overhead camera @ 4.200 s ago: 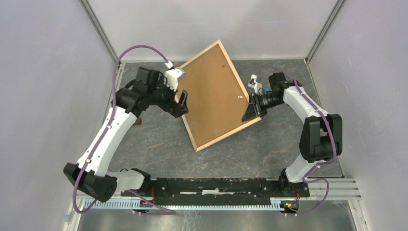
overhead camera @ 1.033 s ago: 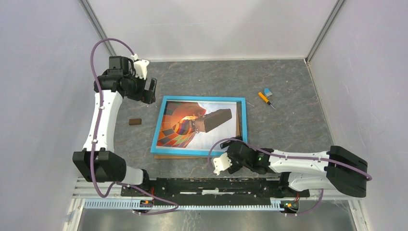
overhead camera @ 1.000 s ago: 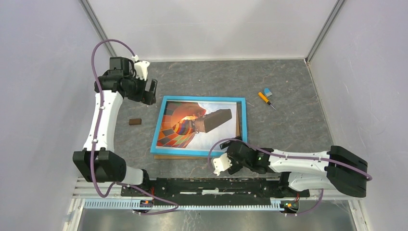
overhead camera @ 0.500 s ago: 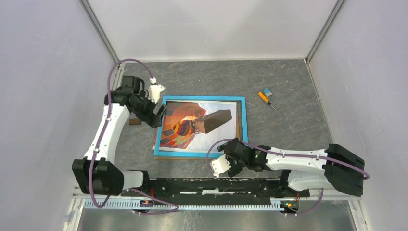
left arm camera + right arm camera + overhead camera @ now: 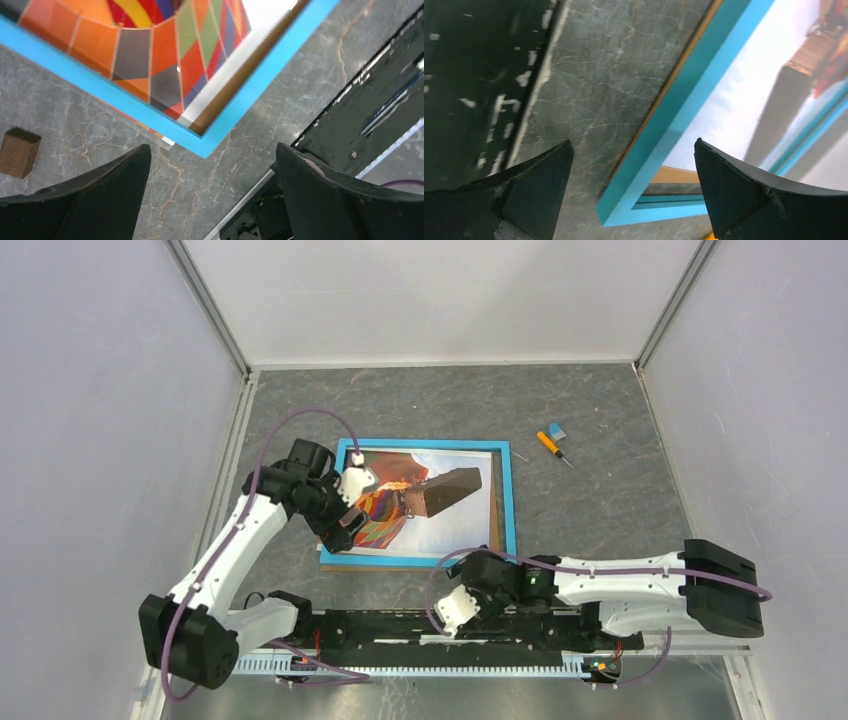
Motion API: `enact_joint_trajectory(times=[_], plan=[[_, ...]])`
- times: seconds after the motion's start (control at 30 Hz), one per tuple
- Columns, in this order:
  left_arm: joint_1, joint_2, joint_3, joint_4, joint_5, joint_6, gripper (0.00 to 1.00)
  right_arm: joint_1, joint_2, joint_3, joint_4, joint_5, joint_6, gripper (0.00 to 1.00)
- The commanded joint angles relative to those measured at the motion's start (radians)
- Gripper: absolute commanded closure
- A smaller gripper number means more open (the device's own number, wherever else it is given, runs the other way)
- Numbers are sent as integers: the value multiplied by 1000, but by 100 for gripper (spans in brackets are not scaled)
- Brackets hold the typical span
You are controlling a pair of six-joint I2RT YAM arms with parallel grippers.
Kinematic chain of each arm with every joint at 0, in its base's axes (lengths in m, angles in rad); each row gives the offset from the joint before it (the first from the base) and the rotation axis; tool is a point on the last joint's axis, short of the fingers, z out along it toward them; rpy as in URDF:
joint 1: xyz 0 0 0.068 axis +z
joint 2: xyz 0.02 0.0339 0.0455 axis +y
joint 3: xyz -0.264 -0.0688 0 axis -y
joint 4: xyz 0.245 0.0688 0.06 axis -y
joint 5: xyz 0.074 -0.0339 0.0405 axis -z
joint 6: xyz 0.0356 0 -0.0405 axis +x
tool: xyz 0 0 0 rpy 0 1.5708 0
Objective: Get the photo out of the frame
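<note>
I am looking at the frame (image 5: 508,500) (image 5: 260,85) (image 5: 689,100) lying face up on the grey, marble-veined worktop (image 5: 400,400), a thin, glossy bright-blue rectangle. The photo (image 5: 440,520) (image 5: 165,55) (image 5: 734,115) is sitting inside it, slightly askew, so a brown strip of backing is showing along one side. The left pincer (image 5: 345,525) (image 5: 212,150) is hovering over the near-left corner, released and gripping nothing. The right pincer (image 5: 480,568) (image 5: 632,145) is hanging just off the near edge, also spread wide and empty. An orange-handled screwdriver (image 5: 548,445) and a small blue piece (image 5: 556,429) are lying close together, beyond the far-right corner. The black base rail (image 5: 430,625) (image 5: 360,115) (image 5: 474,75) is running close along the near side. The left wrist view is showing a small wooden block (image 5: 19,152) that the arm is hiding from above.
</note>
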State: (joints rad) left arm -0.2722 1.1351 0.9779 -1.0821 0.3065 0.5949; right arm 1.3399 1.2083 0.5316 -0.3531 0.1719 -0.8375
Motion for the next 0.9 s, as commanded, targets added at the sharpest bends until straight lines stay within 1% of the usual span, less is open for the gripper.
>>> enact_joint_trajectory(times=[0.0, 0.07, 0.17, 0.3, 0.37, 0.43, 0.57, 0.63, 0.7, 0.87], plan=[[-105, -95, -87, 25, -42, 75, 0, -77, -34, 65, -140, -168, 72, 2], [-164, -125, -138, 40, -71, 77, 0, -182, -65, 125, -145, -274, 73, 2], [-217, -177, -210, 63, -115, 102, 0, -376, -73, 242, -161, -413, 83, 2], [-267, -252, -311, 168, -229, 137, 0, -578, -16, 371, -150, -517, 115, 2], [-293, -282, -361, 241, -293, 151, 0, -676, 45, 429, -138, -579, 151, 2], [-308, -305, -400, 300, -323, 175, 0, -769, 126, 490, -128, -635, 191, 2], [-360, -316, -447, 350, -362, 219, 0, -935, 326, 669, -115, -717, 312, 2], [-395, -310, -472, 365, -381, 236, 0, -989, 429, 772, -119, -778, 364, 2], [-419, -320, -502, 387, -395, 257, 0, -1015, 517, 869, -111, -797, 420, 2], [-464, -341, -574, 446, -434, 319, 0, -1016, 690, 1040, -80, -798, 506, 2]])
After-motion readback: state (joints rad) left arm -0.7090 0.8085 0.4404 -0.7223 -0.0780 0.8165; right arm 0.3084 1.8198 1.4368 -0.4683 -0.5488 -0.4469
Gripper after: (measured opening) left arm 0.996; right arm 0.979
